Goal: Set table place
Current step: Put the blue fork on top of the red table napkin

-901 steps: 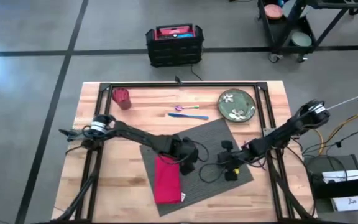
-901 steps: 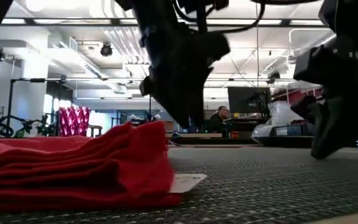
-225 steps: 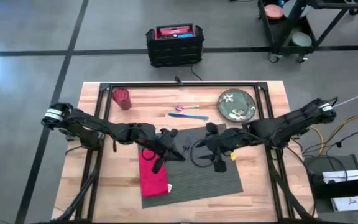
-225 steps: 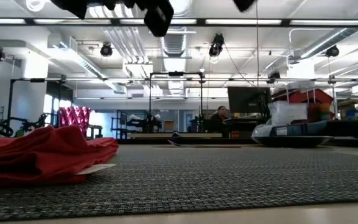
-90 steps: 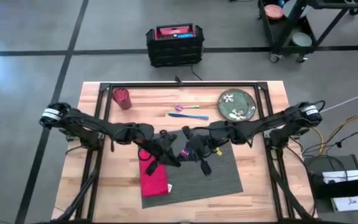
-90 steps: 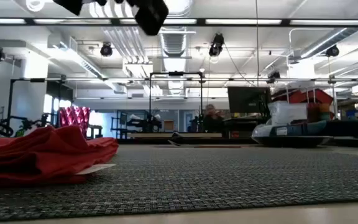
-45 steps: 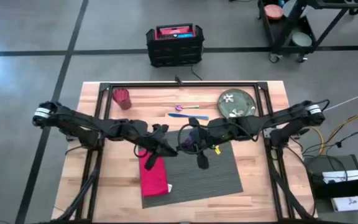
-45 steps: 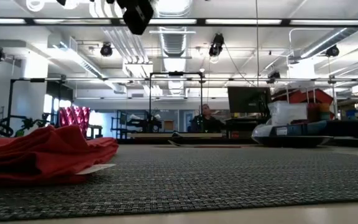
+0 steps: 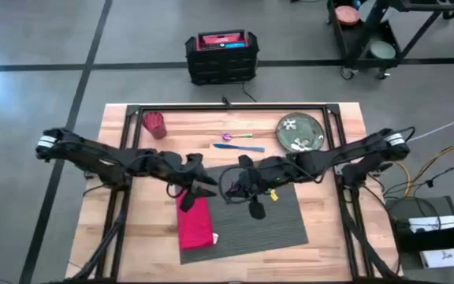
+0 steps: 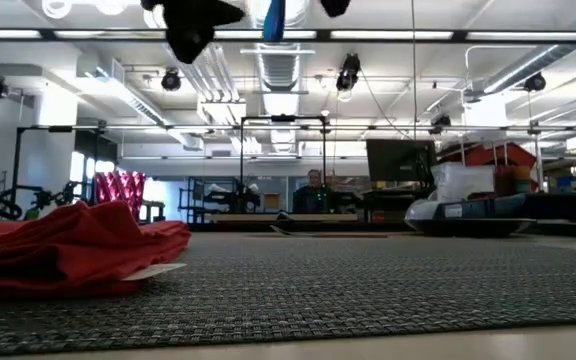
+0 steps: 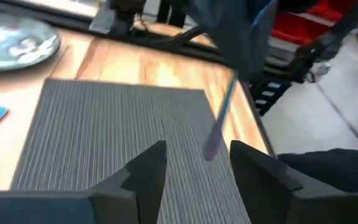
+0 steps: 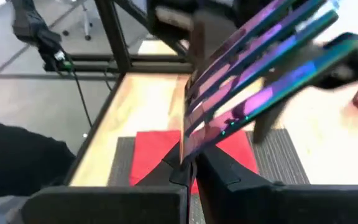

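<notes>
We note the right gripper (image 12: 191, 163) has swung over the placemat (image 9: 278, 221), fingers clamped on an iridescent fork (image 12: 253, 81); left gripper (image 11: 194, 165), fingers apart, withdrew beside. Placement seems imminent.

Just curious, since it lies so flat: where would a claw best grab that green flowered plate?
Probably by its rim, from above, at the edge facing the placemat: the green plate lies flat on the tabletop, so only its rim offers something to pinch.
</notes>
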### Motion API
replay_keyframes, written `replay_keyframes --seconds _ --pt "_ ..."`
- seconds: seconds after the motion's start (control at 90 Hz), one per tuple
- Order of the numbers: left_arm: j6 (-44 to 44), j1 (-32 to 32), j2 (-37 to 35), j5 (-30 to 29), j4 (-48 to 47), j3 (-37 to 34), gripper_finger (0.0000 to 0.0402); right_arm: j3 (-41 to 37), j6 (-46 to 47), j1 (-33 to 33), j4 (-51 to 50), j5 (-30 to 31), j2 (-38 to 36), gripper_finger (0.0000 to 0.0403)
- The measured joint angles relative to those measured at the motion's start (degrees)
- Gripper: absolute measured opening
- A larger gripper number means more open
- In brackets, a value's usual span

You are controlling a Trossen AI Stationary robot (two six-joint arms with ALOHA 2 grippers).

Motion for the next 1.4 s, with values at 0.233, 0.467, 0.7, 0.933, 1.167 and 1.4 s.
replay_keyframes --seconds 0.233,0.467,0.7,0.933,1.167,1.4 --pt "-1.99 -6.33 1.31 2.61 4.44 -0.84 0.0135 -0.03 -11.42 -0.81 13.96 -24.19 4.45 0.0" --pt "-1.2 -6.64 3.24 7.51 12.96 -0.93 0.012 0.05 -17.47 -3.72 24.46 -35.68 7.56 0.0" --pt "-2.79 -5.67 9.28 17.94 20.79 -1.09 0.013 0.03 -18.79 -5.16 23.38 -36.52 7.71 0.0" --pt "-2.29 -4.29 10.43 18.16 23.46 -1.06 0.0148 0.03 -19.26 -5.19 23.11 -36.36 7.72 0.0" --pt "-0.09 -3.97 11.36 18.48 23.41 -1.03 0.01 0.03 -20.97 -5.19 23.18 -36.36 7.92 0.0" --pt "2.04 -3.49 11.4 18.09 23.03 -1.03 0.001 0.03 -17.72 -5.12 23.09 -31.69 7.89 0.0001"
